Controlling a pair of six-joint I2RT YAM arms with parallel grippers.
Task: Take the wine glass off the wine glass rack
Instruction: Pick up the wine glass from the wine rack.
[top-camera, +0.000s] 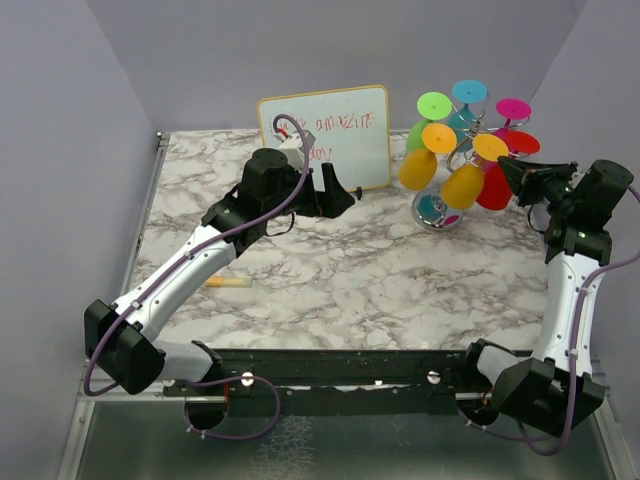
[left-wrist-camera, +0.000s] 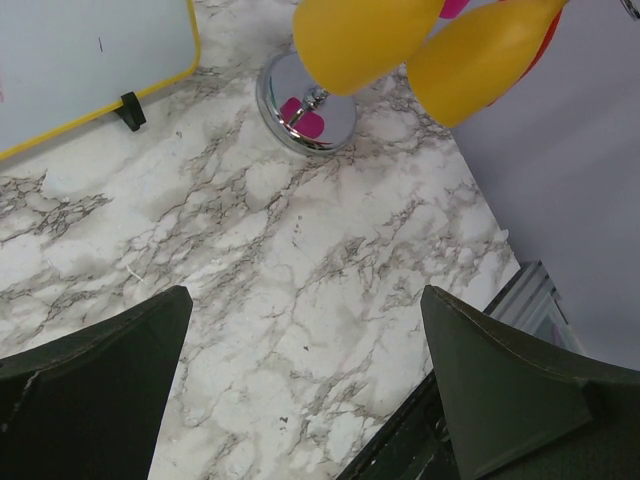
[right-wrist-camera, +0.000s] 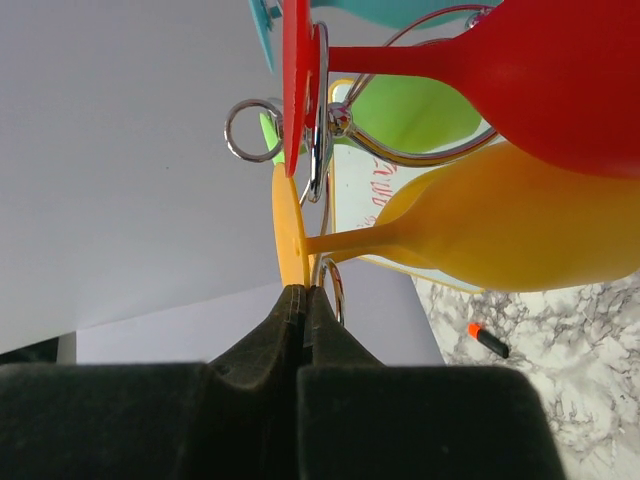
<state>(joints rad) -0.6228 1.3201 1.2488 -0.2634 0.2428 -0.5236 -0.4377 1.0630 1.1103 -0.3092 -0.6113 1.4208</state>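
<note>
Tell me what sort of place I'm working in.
Likely a lab test cell: marble-patterned tabletop boxed by plain lilac walls, yellow-framed whiteboard, silver wire rack hung with colourful plastic wine glasses.

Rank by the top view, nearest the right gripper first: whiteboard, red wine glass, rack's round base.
1. red wine glass, hanging right beside the right gripper
2. round base, further left, on the table
3. whiteboard, far left, at the back

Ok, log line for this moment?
left hand: open, empty | right hand: shut, tips at foot of yellow wine glass | glass: hanging on wine glass rack
</note>
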